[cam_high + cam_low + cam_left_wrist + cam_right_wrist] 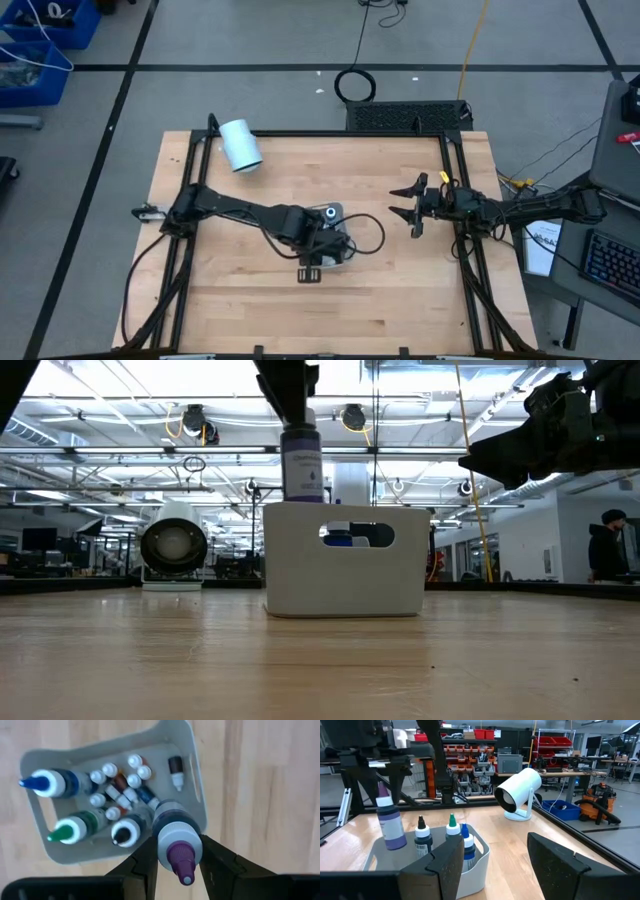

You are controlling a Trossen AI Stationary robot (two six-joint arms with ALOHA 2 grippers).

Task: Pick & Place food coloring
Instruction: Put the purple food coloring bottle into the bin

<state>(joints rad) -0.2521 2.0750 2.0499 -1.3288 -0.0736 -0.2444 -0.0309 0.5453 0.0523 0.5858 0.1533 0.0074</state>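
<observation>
The left gripper (175,857) is clamped on a purple-tipped bottle (176,840), holding it upright just above the near rim of a white bin (340,575) at mid-table. Inside stand blue (47,782), green (75,827) and black-capped bottles (127,830) plus small droppers (125,790). To the side, the right gripper (412,205) hovers spread wide, holding nothing. Behind the bin, a white cylinder (240,145) lies near the far edge.
</observation>
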